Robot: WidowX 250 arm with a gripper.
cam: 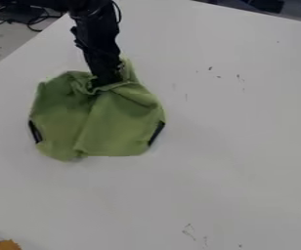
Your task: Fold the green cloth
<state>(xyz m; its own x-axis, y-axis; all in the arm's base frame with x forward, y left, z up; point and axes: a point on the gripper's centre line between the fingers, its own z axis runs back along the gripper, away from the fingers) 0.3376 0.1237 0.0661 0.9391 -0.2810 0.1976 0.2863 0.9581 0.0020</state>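
At the lower left corner sits a small orange object [8, 245], and at the upper left dark cables [32, 20] lie past the edge of the surface [245, 146]. Next, left of centre and a little above the middle, is the green cloth [117, 122], rumpled, with a dark patch [35, 132] on its left edge. The claw [106, 80] comes down from the top into the cloth's upper part, where fabric bunches around it; whether it is spread, pressed together or pinching cloth I cannot tell.

The step in hand seems to be taking that upper edge and bringing it over the rest. To do it well, make sure of a firm hold first, lift only slightly, then carry the edge towards the bottom of the frame, low and slow, so the lower half isn't dragged along. Too deep a bite could bunch both layers.

Further right, the cloth has a second dark patch [156, 133], perhaps a label like the first; I can read no writing on either. Small dark marks [189, 232] dot the surface at lower right.
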